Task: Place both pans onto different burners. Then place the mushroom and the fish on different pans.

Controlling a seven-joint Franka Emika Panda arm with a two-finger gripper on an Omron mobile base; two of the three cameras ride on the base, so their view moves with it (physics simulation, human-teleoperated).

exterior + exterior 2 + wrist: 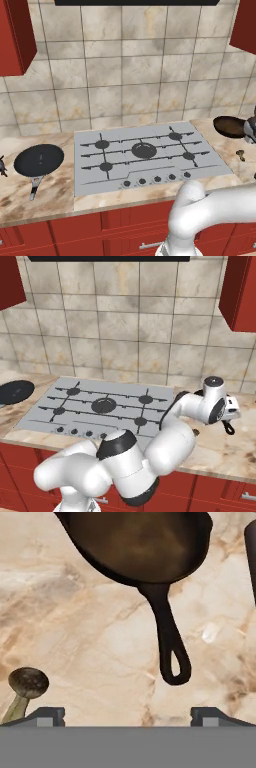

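Brown pan (pixel 137 542) — bare inside — on marble counter (pixel 75 622), mushroom (pixel 25 687) beside, fingers (pixel 127 716) spread wide above.

The arm (pixel 165 448) is made of thick, rounded white segments with a smooth, glossy surface. Its joints are dark grey or black bands. The gripper (pixel 128 714) has two small dark finger tips with flat grey faces.

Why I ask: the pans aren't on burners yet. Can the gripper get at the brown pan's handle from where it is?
Probably yes. The open gripper hovers above bare counter, the brown pan's handle just ahead; the mushroom sits off to one side.
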